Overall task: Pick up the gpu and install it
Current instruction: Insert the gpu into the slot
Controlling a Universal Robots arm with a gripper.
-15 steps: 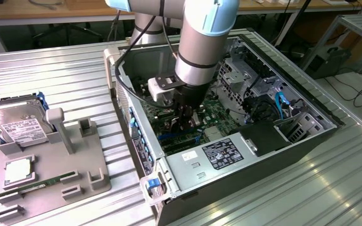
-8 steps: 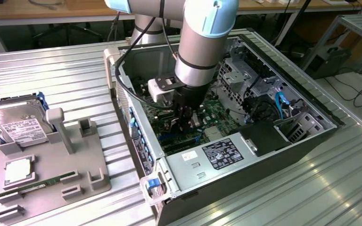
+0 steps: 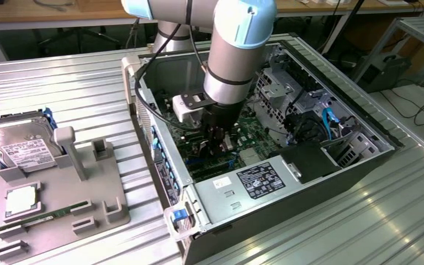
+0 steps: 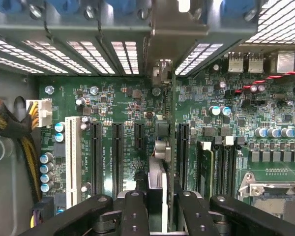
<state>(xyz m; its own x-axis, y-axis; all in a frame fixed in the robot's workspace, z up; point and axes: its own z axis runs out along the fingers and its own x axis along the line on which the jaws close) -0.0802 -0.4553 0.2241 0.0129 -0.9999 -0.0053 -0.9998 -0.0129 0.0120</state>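
One thin green-and-black gpu card (image 4: 163, 162) stands edge-on between my gripper's (image 4: 160, 209) black fingers (image 4: 133, 211), clamped, over the green motherboard (image 4: 265, 98) inside the open black computer case (image 3: 359, 165). I judge squareness over the black slot (image 4: 183, 147) matters most: keep its silver bracket vertical.
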